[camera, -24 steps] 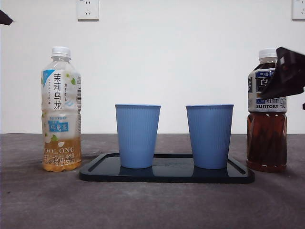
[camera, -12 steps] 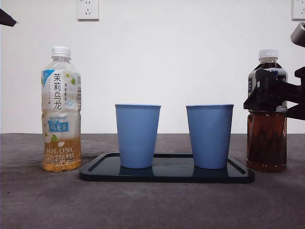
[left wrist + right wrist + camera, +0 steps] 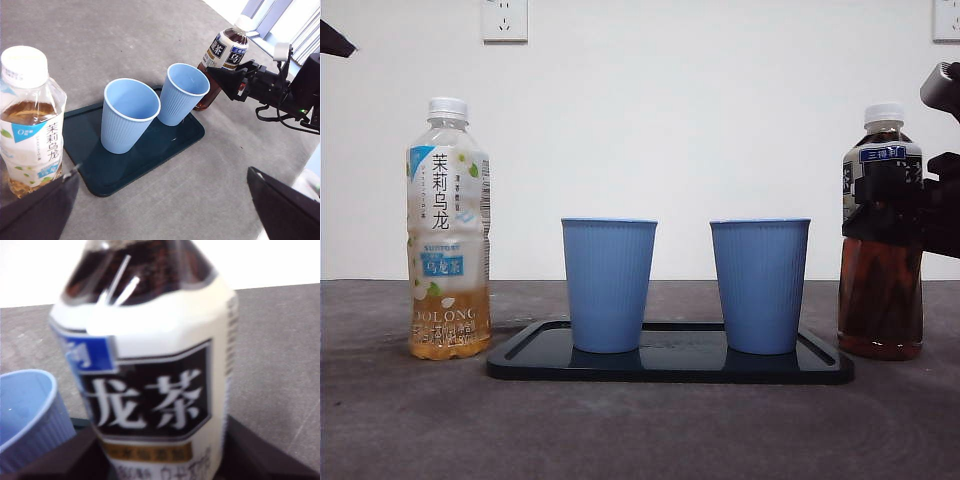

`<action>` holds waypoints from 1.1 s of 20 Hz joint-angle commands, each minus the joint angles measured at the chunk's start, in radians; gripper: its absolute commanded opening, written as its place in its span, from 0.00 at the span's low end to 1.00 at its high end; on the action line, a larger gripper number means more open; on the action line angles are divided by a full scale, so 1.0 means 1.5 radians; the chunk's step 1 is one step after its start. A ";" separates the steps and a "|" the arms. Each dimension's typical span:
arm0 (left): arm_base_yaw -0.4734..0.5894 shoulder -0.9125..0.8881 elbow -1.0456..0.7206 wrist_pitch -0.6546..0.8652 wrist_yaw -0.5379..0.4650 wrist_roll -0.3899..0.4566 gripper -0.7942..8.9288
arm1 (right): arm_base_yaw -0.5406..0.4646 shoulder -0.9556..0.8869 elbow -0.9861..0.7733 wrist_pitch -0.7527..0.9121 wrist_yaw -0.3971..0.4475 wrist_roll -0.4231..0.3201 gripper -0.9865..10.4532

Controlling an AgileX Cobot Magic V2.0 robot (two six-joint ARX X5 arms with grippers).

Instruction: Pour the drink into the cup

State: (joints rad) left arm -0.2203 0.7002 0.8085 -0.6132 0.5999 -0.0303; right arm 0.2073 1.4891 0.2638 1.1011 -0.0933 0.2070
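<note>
Right pincer (image 3: pixel 900 215) has advanced since 1.0 s ago: then it hung tilted in front of the label of the dark tea bottle (image 3: pixel 881 235); at 0.5 s it had levelled out with its jaws reaching across the bottle; now it sits at label height with the jaws to either side of the body. In the right wrist view the label fills the picture and both jaws flank the bottle close in. Contact cannot be confirmed from these pictures, so I cannot tell if the grip is closed yet. Bottle position is unchanged: upright on the bench (image 3: pixel 640 430), white cap on, just beside the right end of the dark tray (image 3: pixel 670 368).

Left pincer (image 3: pixel 165 210) waits spread wide and empty above the jasmine oolong bottle (image 3: pixel 448 230), which stands at the far left, right beside the tray.

2 blue cups stand upright on the tray, the left cup (image 3: pixel 609 285) and the right cup (image 3: pixel 760 285); both look empty in the left wrist view.

Judgement: approach stage finished, grasp about to be made. Pouring has not begun. The cap appears to be on, so it will need dealing with before any tilt toward the nearer right cup.
</note>
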 commanded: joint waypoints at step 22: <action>-0.002 0.010 0.002 0.005 0.001 0.030 0.63 | 0.077 -0.326 0.367 -1.068 0.106 -0.224 0.23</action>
State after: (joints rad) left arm -0.2203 0.7086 0.8085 -0.6136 0.5995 -0.0055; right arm 0.3183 0.9993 0.7727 -0.5579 0.0669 -0.0811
